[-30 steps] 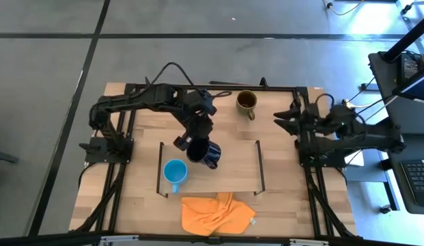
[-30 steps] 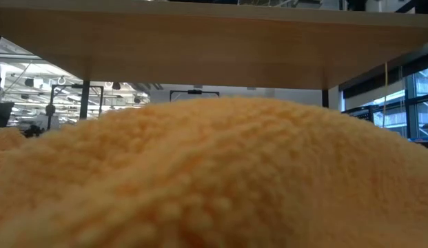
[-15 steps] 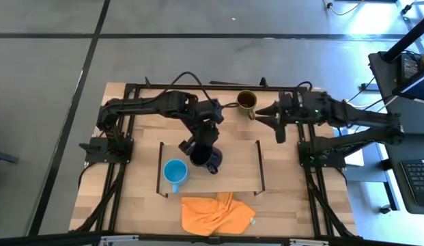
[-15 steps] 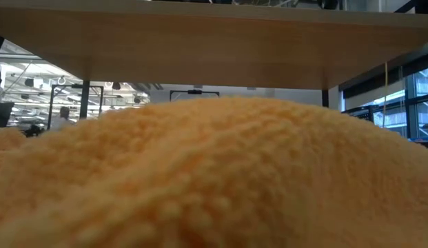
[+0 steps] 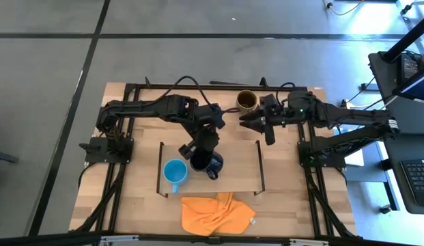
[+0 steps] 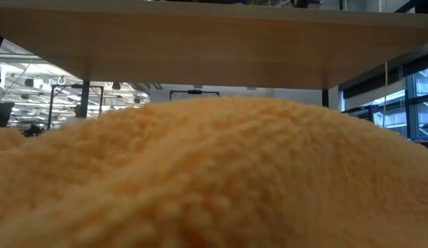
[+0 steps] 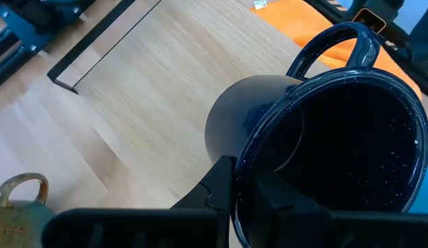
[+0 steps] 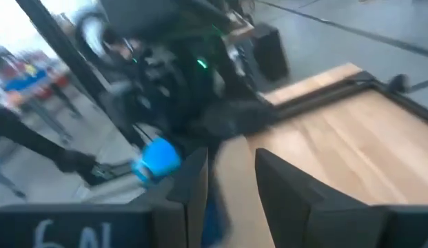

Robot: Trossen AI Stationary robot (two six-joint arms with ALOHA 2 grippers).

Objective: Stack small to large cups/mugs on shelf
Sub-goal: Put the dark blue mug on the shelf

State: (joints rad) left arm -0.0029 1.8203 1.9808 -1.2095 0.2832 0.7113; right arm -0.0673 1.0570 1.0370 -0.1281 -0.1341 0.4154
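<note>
The black mug (image 5: 210, 162) hangs over the shelf (image 5: 240, 168), and my left gripper (image 5: 198, 152) is shut on its rim. The small light-blue mug (image 5: 175, 171) stands on the shelf's left part, close beside the black one. The olive-brown mug (image 5: 247, 100) stands on the tabletop behind the shelf, handle toward the near side. My right gripper (image 5: 244, 121) hovers open just in front of that mug, pointing toward the table's left. Nothing is between its fingers (image 8: 193, 184). My left gripper pinches the black mug's rim (image 7: 236, 180) opposite the handle (image 7: 338, 40), one finger inside the mug and one outside. The fingers come from the far side, slanting down. The mug is tilted, mouth toward the gripper, above the shelf board; whether its base touches the board, I cannot tell.
An orange cloth (image 5: 217, 212) lies crumpled on the tabletop in front of the shelf and fills the low view (image 6: 214, 179). The shelf's black end frames (image 5: 259, 167) stand at either side. Bare board lies to the right of the black mug.
My right gripper has swung out from the table's right edge toward the left, and now hovers near the olive-brown mug. My left gripper has carried the black mug a little toward the near edge, closer to the light-blue mug.
</note>
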